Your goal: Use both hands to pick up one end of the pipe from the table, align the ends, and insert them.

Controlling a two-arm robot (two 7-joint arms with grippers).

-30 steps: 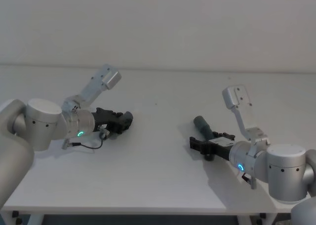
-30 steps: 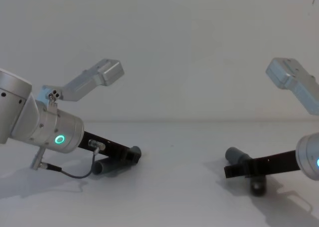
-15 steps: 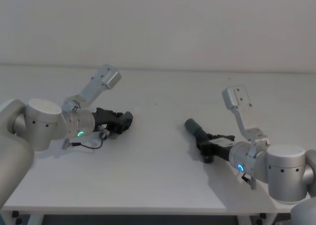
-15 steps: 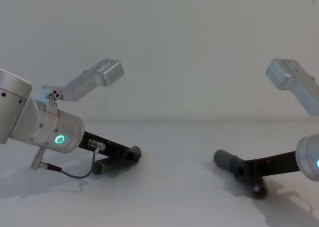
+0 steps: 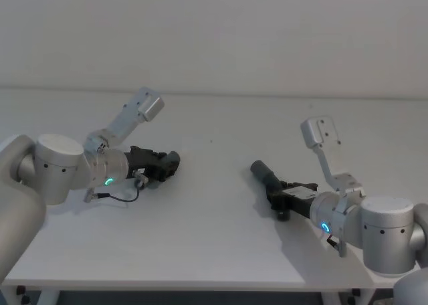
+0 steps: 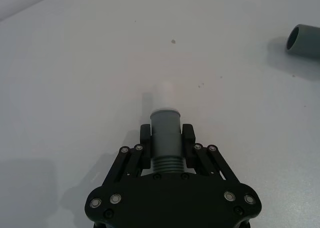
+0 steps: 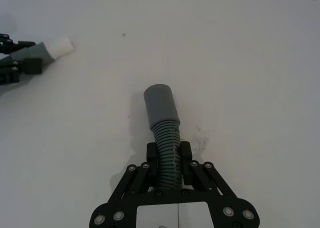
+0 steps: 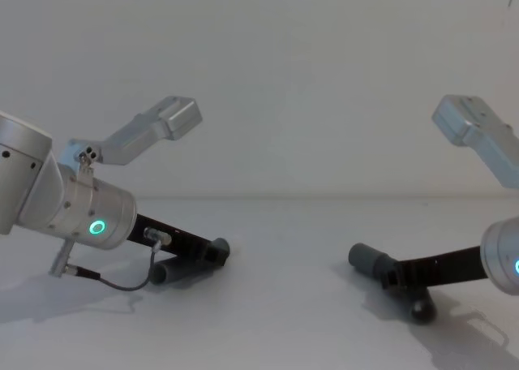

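The desk [image 5: 214, 245] is a plain matte white surface, and its far edge meets a bare pale wall [image 5: 214, 37].

On the left, the left tool [image 5: 167, 164] lies low over the desk at the end of its silver arm, where a green ring light [image 5: 108, 182] glows. It is clamped narrow on the pale-tipped piece [image 6: 165, 125]. From the head this piece reads as a dark lump at the tool's end. The left wrist view makes the rest plain: the fingers [image 6: 145, 135] press both sides of the grey body just ahead of its ribs, and the pale tip [image 6: 165, 94] juts past them towards open desk.

A wide stretch of bare surface separates the two tools.

On the right, the right tool [image 5: 279, 199] is closed on the ribbed piece [image 5: 266, 174]. The right wrist view shows it gripped at the ribs, with the smooth socket mouth [image 7: 157, 95] pointing ahead. Farther off in that view, the pale tip aims roughly its way. From the chest, the socket end [image 8: 365, 259] tilts upward. I cannot tell whether its lower end touches the desk.

Both tools sit well in from the desk's front edge.
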